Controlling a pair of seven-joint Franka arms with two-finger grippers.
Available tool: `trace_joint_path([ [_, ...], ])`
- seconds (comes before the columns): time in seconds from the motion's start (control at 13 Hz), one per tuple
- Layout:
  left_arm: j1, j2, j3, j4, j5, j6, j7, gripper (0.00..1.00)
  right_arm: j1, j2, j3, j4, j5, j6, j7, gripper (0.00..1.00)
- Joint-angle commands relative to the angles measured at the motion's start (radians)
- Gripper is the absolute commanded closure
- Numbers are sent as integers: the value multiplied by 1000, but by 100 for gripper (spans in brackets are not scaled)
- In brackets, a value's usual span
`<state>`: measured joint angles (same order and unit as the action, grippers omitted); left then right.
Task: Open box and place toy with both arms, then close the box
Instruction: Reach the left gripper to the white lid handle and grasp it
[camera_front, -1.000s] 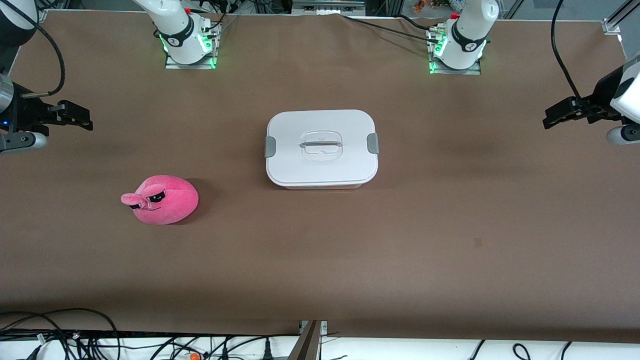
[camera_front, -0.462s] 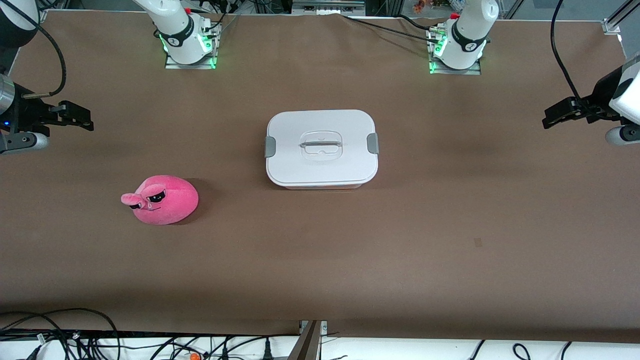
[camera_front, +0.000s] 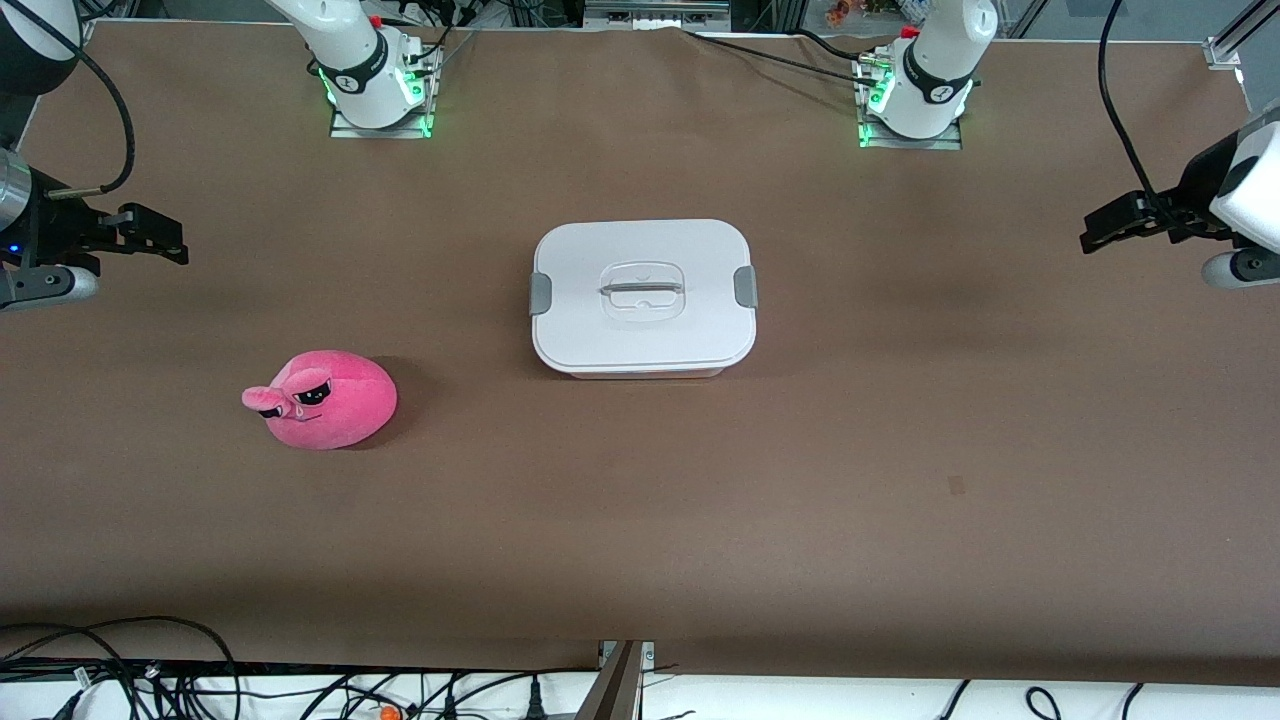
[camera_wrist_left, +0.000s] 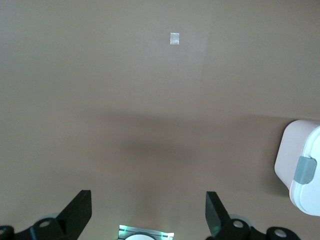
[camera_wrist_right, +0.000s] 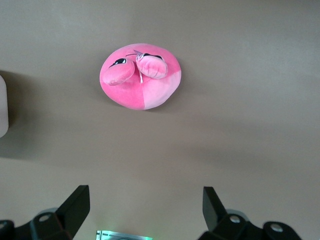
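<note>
Brown matting covered the long table (camera_front: 640, 520), with both arm bases bolted along the edge farthest from the front camera and a tangle of black cables (camera_front: 150, 670) along the nearest edge. At mid-table sat the box (camera_front: 643, 297), its white lid (camera_front: 640, 255) on and a grey clip (camera_front: 745, 287) showing at each short end; a strip of the pink tub peeped out beneath the lid in the left wrist view. The pink plush toy (camera_front: 322, 398) lay on the mat toward the right arm's end, nearer the front camera than the box and well apart from it.

The right gripper (camera_front: 150, 235) hung over bare mat at its own end of the table, jaws spread wide and empty. In its wrist view the toy (camera_wrist_right: 140, 76) lay well clear of the two fingers (camera_wrist_right: 75, 206), roughly in line with the gap between them. The left gripper (camera_front: 1115, 225) hung over bare mat at its own end, jaws likewise wide apart with nothing between them. Its wrist view showed only a corner of the box (camera_wrist_left: 301, 167) off to one side of the fingers (camera_wrist_left: 214, 212).
</note>
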<state>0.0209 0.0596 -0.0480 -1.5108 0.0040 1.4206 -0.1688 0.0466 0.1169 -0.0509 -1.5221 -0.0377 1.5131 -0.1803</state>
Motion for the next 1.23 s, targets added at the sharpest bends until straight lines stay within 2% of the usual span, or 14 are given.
trace_joint_path([
  [0.0, -7, 17, -68, -6, -24, -26, 5, 0, 1, 1, 2, -7, -13, 10, 2, 0],
  [0.31, -10, 130, -238, 6, -25, -9, 5, 0, -2, 3, 2, -7, -13, 10, 4, 0],
  [0.54, -30, 225, -357, 8, -24, 116, -8, 0, -7, 4, 0, -7, -10, 10, 4, 0],
  [0.77, -165, 317, -368, 9, -12, 228, 2, 0, -5, 4, 0, -9, -10, 12, 4, 0],
  [1.0, -300, 399, -366, 9, 13, 409, 8, 0, -8, 4, 0, -9, -10, 12, 4, 0],
  [1.15, -361, 434, -368, 11, 40, 443, 12, 0, -10, 6, 0, -9, -10, 12, 5, 0],
])
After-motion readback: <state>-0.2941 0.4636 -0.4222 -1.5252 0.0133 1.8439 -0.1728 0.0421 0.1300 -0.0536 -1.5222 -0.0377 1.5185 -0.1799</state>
